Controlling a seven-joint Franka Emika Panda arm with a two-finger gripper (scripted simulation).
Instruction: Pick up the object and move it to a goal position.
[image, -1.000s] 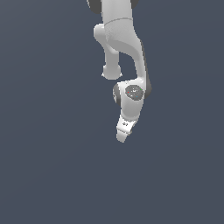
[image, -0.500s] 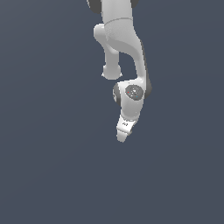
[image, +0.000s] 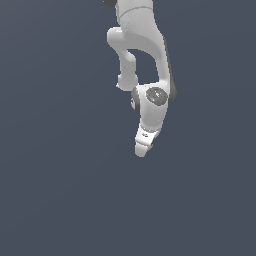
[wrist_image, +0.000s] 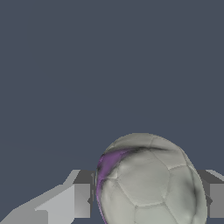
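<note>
In the wrist view the ball (wrist_image: 146, 183), off-white and grey with a purple streak on one side, sits between my two fingers (wrist_image: 81, 200). The pads stand against both its sides, so my gripper (wrist_image: 148, 202) is shut on it. In the exterior view the white arm hangs down from the top, with the hand (image: 142, 147) pointing downward over the flat grey ground. The ball is hidden behind the hand there, and the fingers cannot be made out.
Plain dark grey ground (image: 60, 190) fills both views. No other object, container or edge shows.
The hand has risen slightly and the wrist has shifted a little toward the exterior view's right. The grip on the ball cannot be compared, since no earlier wrist frame is given.
</note>
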